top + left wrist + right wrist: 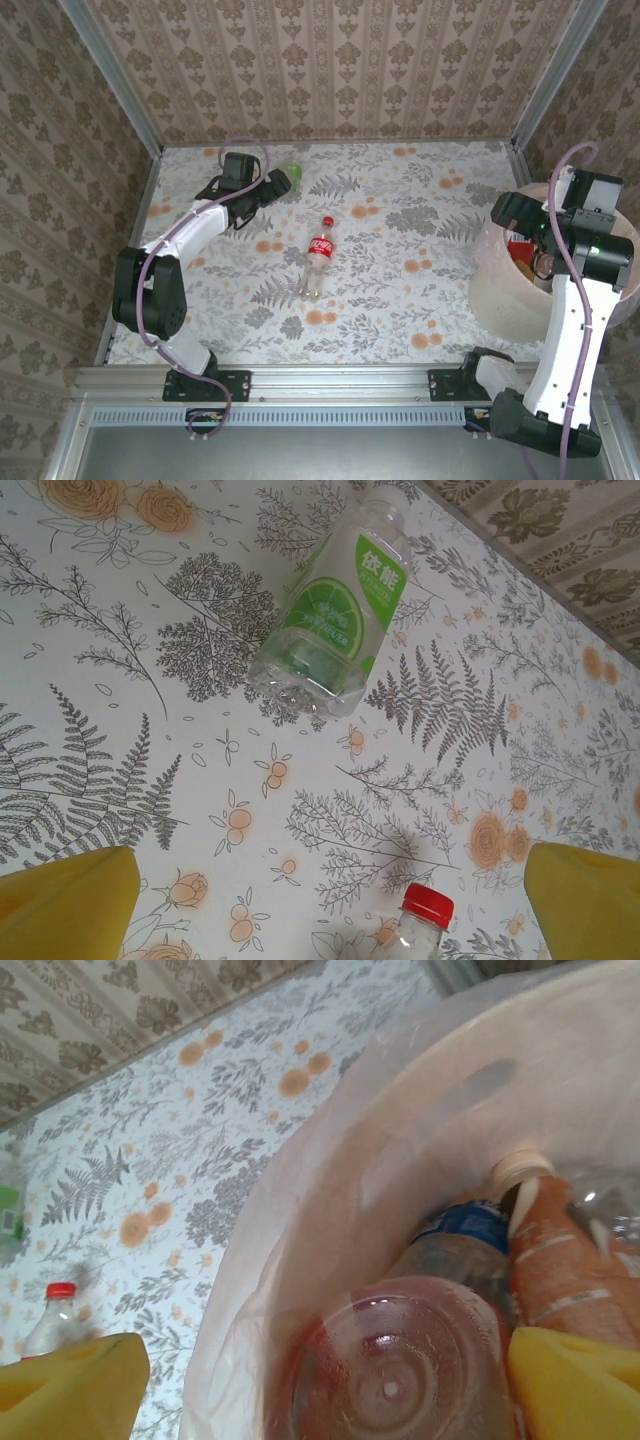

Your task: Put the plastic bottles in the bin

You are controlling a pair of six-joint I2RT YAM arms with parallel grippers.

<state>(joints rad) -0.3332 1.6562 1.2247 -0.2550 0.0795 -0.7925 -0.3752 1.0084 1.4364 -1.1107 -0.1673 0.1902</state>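
My left tool point(281, 184) is at the far left part of the white bench with the grey fern and orange flower print point(400, 300). Its yellow fingers point(70, 900) stand wide apart and hold nothing. Just beyond it, a small clear plastic bottle with a green lime label point(330, 620) lies on its side on the bench. Nearer the middle of the bench lies a clear bottle with a red cap and a red label point(319, 256), its cap toward the far side, well apart from the green one.

My right tool point(522, 228) hangs over the large round pale pinkish-white bin with a translucent liner point(500, 290), which stands at the right edge of the bench. Its fingers are also apart, not clamped on anything. Below them, inside the bin, I see the round reddish base of a clear bottle point(390, 1370), a bottle with a blue label point(465, 1230) and an orange-labelled bottle with a pale cap point(560, 1260), all close together.
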